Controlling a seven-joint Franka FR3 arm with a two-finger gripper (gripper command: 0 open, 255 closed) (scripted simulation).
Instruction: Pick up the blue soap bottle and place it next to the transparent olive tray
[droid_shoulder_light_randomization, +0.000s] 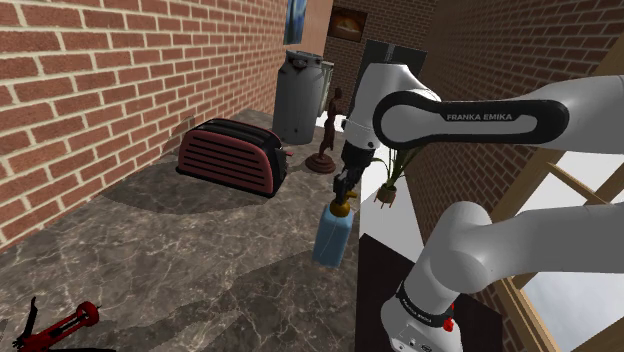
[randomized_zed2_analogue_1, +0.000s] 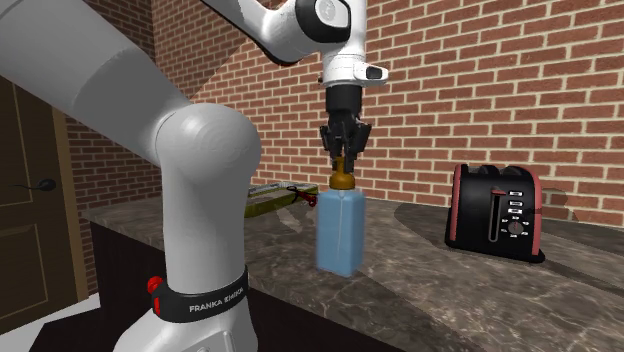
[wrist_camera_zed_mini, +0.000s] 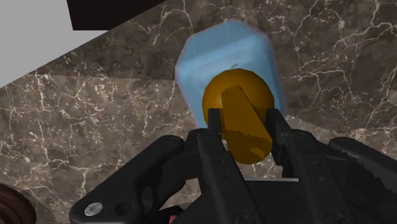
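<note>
**Gripper on the pump top, bottle standing to the right of the toaster**

Going by the shoulder view, a red tool lies on the marble counter, far left of the toaster and nearer the front edge. The toaster sits against the brick wall. Just right of the toaster and further back stand a grey bin and a small dark figurine.

Further right of the toaster and nearer the front, the blue soap bottle stands upright near the counter's edge. The gripper comes straight down over it. The jaws are drawn in narrow, and in the wrist view the fingers press both sides of the amber pump top. I'd guess it takes the top because the body looks too broad for those jaws.

Going by the second exterior view, a flat olive tray lies beyond the bottle from the toaster. That is likely where the bottle goes.
</note>
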